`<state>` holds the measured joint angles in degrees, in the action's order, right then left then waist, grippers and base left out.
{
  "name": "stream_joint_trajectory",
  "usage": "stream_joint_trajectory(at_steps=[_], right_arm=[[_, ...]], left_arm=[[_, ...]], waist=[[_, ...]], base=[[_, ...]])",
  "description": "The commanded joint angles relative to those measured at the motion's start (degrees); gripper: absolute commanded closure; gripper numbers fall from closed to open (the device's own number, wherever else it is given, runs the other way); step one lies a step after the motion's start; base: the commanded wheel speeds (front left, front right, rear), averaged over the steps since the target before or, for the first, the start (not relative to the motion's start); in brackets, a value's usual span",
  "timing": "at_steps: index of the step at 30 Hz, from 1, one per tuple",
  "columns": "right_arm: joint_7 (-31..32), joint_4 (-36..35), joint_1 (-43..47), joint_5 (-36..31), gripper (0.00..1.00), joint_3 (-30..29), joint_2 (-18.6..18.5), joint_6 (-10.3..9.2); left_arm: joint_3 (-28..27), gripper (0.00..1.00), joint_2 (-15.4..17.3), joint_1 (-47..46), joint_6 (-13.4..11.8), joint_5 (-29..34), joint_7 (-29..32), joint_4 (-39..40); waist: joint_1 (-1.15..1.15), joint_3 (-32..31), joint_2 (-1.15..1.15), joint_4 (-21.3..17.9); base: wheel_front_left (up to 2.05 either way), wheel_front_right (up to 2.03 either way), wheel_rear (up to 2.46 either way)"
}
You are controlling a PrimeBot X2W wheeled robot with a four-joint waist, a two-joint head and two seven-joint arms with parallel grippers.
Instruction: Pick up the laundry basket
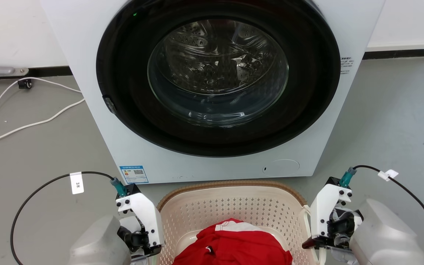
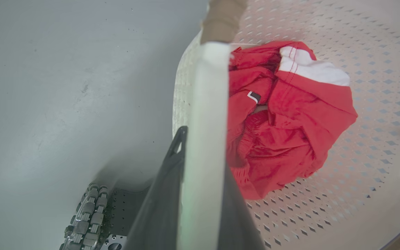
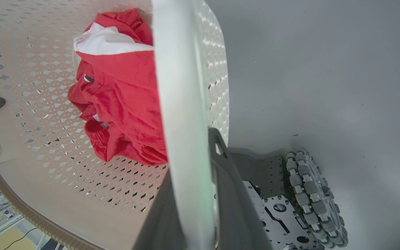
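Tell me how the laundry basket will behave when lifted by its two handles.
Probably light: the laundry basket has perforated plastic walls and holds one crumpled red garment. Likely stiff enough to keep shape, though the white handle in the left tool may flex. With the right tool on the opposite handle, tipping seems unlikely.

- White tag (image 1: 76,183) on the black cable (image 1: 94,172), lower left of the head view: reads "3米", printed sideways.
- Blue label (image 1: 134,174) on the washer (image 1: 212,169), at the front panel's lower left: a QR code and lines of print, too small to read.
- Dark print (image 1: 346,65) on the washer front, upper right beside the door: too small to read.
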<state>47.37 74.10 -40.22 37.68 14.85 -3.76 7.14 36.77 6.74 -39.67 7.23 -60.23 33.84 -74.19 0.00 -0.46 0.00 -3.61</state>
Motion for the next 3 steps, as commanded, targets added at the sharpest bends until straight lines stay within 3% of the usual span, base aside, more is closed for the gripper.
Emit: stream_joint_trajectory(at_steps=[1, 3], right_arm=[[0.42, -0.46, -0.10, 0.78, 1.00, -0.61, 1.62, 0.66], [0.40, -0.46, 0.02, 0.71, 1.00, -0.68, 1.63, 0.66]], left_arm=[[-0.29, 1.00, -1.35, -0.16, 0.41, -1.04, -0.51, 0.63], [-0.28, 1.00, -1.42, -0.04, 0.41, -1.18, -0.46, 0.76]], waist=[[0.00, 0.03, 0.00, -0.01], [0.00, 0.03, 0.00, -0.01]], base=[[0.00, 0.00, 0.00], [0.00, 0.00, 0.00]])
